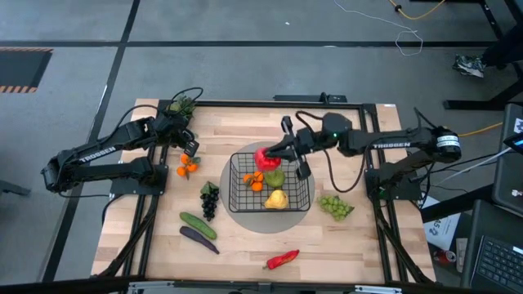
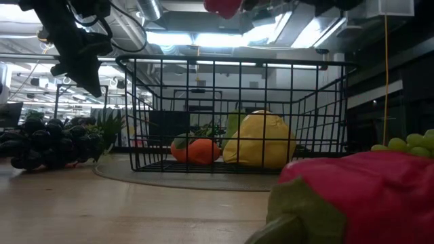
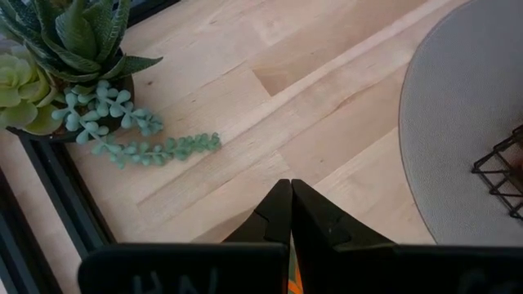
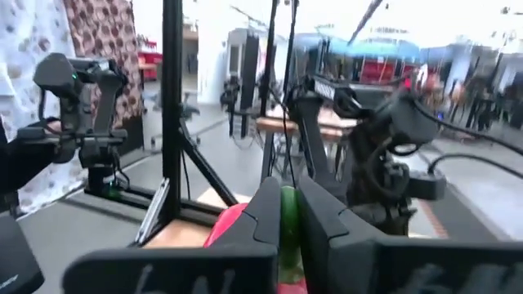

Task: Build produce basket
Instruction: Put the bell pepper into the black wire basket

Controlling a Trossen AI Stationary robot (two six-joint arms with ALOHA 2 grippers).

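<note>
The left tool [image 1: 190, 149], pinched together and empty, hovers above the oranges [image 1: 187, 168] on the wooden counter [image 1: 343, 249]. The right tool [image 1: 282, 153], clamped on a red bell pepper [image 1: 266, 158], hangs over the basket [image 1: 239, 189]; it is best lowered clear of the rim before letting go. Beyond lies gray floor with a few loose cables [image 1: 406, 39].

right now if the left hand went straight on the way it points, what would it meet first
Probably bare table. The shut left hand points across open wood; the potted plant sits to one side, the grey mat to the other. Depth is unclear.
</note>
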